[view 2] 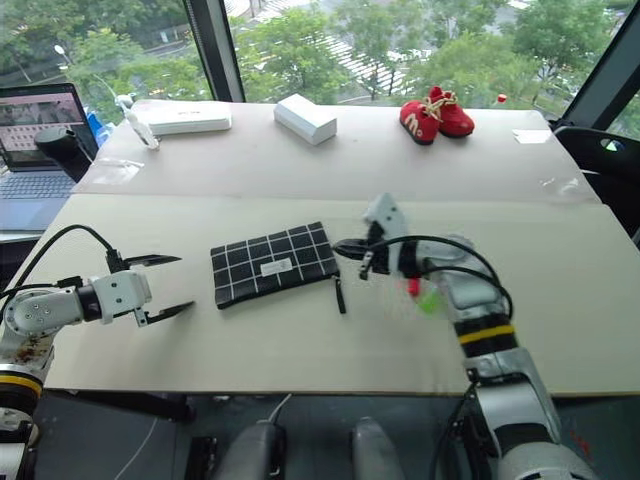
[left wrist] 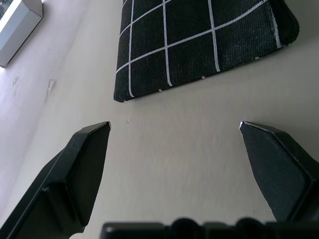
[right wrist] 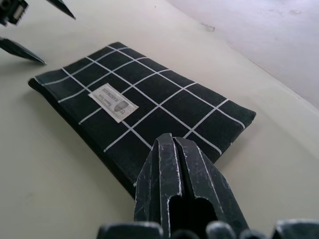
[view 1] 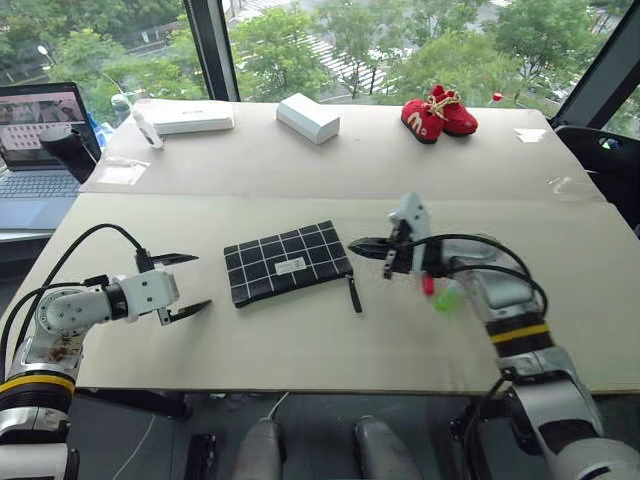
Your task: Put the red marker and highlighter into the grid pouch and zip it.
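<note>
From the head camera: grid pouch [view 1: 288, 262] lying flat mid-table, zip pull strap [view 1: 354, 293] trailing off the end nearest the right gripper [view 1: 366, 246]. Right gripper fingers pressed together, empty as far as visible, tip hovering just off that strap end of the pouch. Red marker [view 1: 427, 284] and highlighter [view 1: 447, 298] sitting on the table just past the pouch's strap end, partly tucked under the right arm, so hard to tell exact lie. Left gripper [view 1: 184, 285] off the pouch's other end, fingers spread wide, nothing between them. Red baby shoes [view 1: 438, 112] well away from the pouch on the far table. From the left wrist: both fingertips [left wrist: 92, 144] wide apart, pouch corner just beyond them, not touching. From the right wrist: fingers shut tight, pouch right below with its white label [right wrist: 112, 103] facing up. Handling guess: pouch looks soft, light fabric, likely to slide or bunch on a smooth tabletop, so probably best pinned at the closed end while tugging the strap. Marker and highlighter look like stiff, slick plastic, prone to roll; mid-barrel pinch seems safest.
</note>
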